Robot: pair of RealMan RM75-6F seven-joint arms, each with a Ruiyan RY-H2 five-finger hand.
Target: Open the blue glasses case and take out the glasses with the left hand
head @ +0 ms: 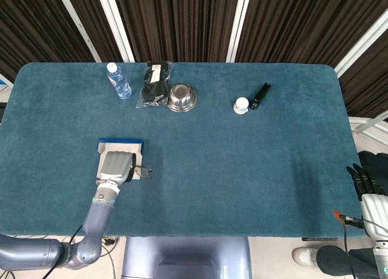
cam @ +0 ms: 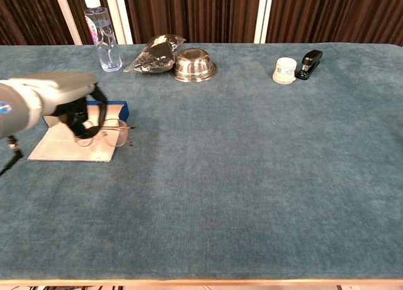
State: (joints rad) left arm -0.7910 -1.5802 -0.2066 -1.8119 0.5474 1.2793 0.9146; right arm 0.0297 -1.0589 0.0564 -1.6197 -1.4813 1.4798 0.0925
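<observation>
Glasses (cam: 112,133) pinched in left hand (cam: 69,104) near the middle, a lens showing on each side of the fingers, lifted above the opened blue glasses case (cam: 75,139) under the palm, so extraction looks nearly done; right hand (head: 371,188) idle off-table, fingers apart.

Glasses (head: 143,170) in left hand (head: 116,166)

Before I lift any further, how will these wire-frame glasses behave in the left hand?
The glasses look thin-rimmed, so probably very light and easily bent; grip gently. The left hand seems to hold them near the middle, so either lens may droop or swing. Lenses are likely slippery; keep them low over the open blue glasses case.
</observation>
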